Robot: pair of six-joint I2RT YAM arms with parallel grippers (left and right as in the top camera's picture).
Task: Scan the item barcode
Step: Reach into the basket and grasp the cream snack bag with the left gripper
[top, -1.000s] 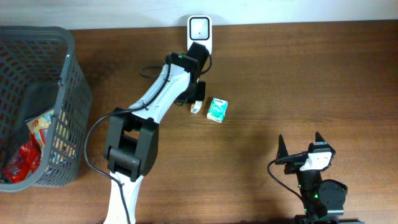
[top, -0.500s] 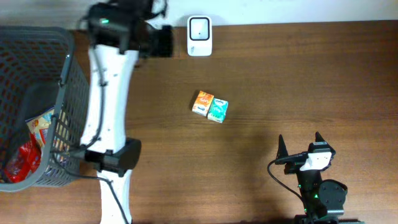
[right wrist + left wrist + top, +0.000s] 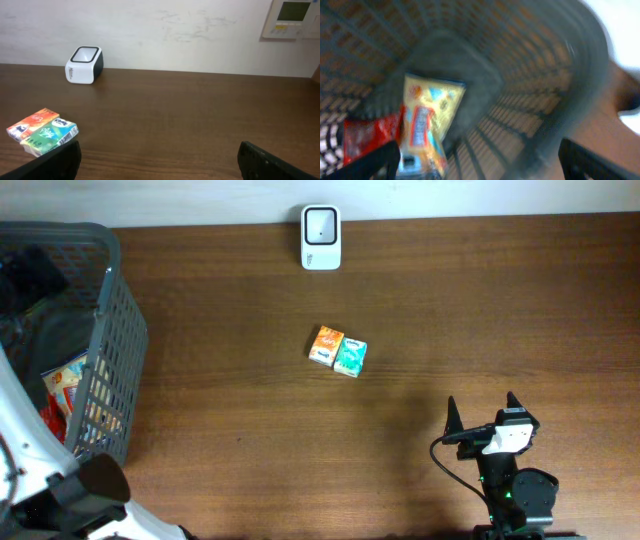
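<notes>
Wooden table (image 3: 500, 300), two small packs (image 3: 337, 350), left fingers (image 3: 370, 162) wide, empty, over basket (image 3: 125, 350), right fingers (image 3: 280, 160) wide, empty

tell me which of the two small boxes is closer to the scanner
The orange box: it lies closer to the scanner than the green box touching it.

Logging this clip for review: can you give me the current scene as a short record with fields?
scanner: at the table's far edge
orange box: mid-table, touching green box
basket: left side, holds snack packets
left gripper: open, over the basket
right gripper: open, empty
</notes>
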